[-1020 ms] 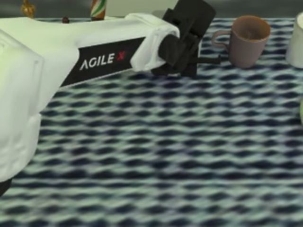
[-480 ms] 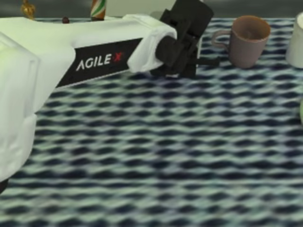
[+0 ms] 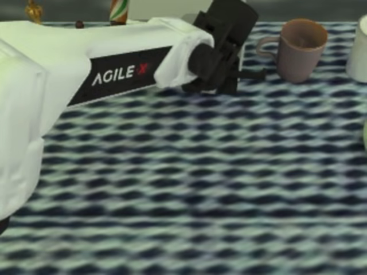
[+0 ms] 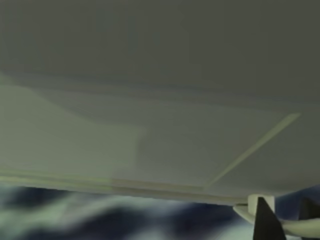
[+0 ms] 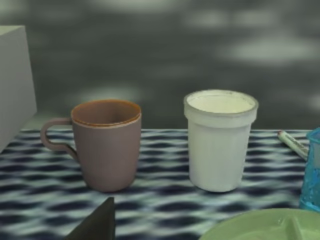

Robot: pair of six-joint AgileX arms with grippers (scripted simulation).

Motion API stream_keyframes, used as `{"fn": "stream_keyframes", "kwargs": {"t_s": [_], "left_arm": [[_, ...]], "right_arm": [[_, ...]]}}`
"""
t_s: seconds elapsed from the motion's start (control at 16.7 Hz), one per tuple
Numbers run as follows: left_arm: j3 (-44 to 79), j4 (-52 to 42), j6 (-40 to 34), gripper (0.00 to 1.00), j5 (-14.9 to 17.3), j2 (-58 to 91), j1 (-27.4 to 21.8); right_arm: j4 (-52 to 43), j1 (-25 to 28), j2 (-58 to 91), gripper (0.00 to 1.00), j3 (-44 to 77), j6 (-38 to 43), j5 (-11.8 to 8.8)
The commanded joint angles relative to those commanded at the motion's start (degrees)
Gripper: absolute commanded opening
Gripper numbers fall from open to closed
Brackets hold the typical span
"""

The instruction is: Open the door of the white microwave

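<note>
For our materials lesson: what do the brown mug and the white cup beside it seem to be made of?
Brown mug: probably glazed ceramic, judging by its thick wall, smooth matte body and darker rim. White cup: likely plastic, perhaps ceramic; it looks uniformly white with a stepped lip and faint sheen.

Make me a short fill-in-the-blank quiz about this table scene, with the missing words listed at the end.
1. The left gripper is at the door of the ____ microwave.
2. In the right wrist view, the white cup stands ____ from the mug.
3. The mug stands ____ on the patterned tablecloth.

Missing words: white; apart; upright
</note>
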Motion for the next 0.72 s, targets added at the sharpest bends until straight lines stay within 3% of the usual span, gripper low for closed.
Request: {"fn": "stream_keyframes", "kwargs": {"t_s": [0.72], "left_arm": [[0.05,0.09,-0.13,0.0,0.44,0.1,-0.45]], "right_arm": [[0.0,0.0,0.0,1.0,0.0,0.0,0.0]]}}
